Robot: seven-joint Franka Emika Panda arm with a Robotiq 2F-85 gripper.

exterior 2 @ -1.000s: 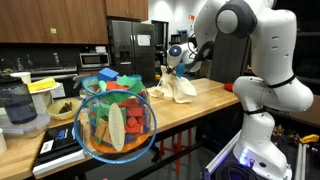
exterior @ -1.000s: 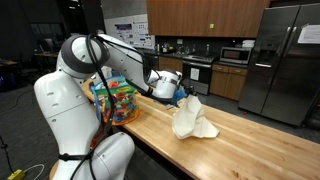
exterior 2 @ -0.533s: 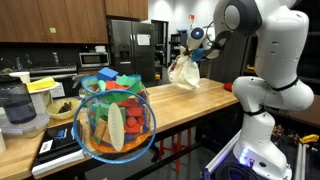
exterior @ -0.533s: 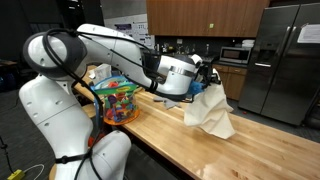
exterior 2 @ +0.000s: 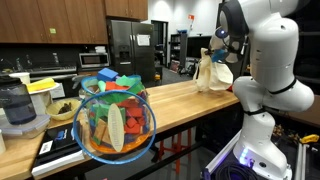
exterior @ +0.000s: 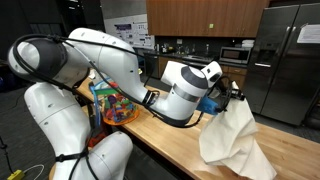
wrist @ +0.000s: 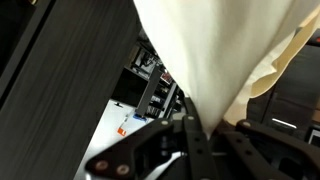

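Note:
My gripper (exterior: 232,97) is shut on the top of a cream-white cloth (exterior: 233,140), which hangs from it down to the wooden countertop (exterior: 170,138). In the other exterior view the gripper (exterior 2: 218,50) holds the cloth (exterior 2: 211,74) at the far end of the counter (exterior 2: 170,100). In the wrist view the cloth (wrist: 215,45) fills the upper frame and narrows into the closed jaws (wrist: 203,128). The cloth is held up at the top, and its lower part still touches the wood.
A clear bowl of colourful blocks (exterior: 115,102) stands on the counter near the robot base; it is large in the foreground of an exterior view (exterior 2: 113,118). Containers and a bowl (exterior 2: 30,105) sit beside it. A steel fridge (exterior: 283,60) and cabinets stand behind.
The gripper has lifted the top of the cloth higher and drawn it along the counter away from the bowl of blocks; the cloth now hangs down to the counter.

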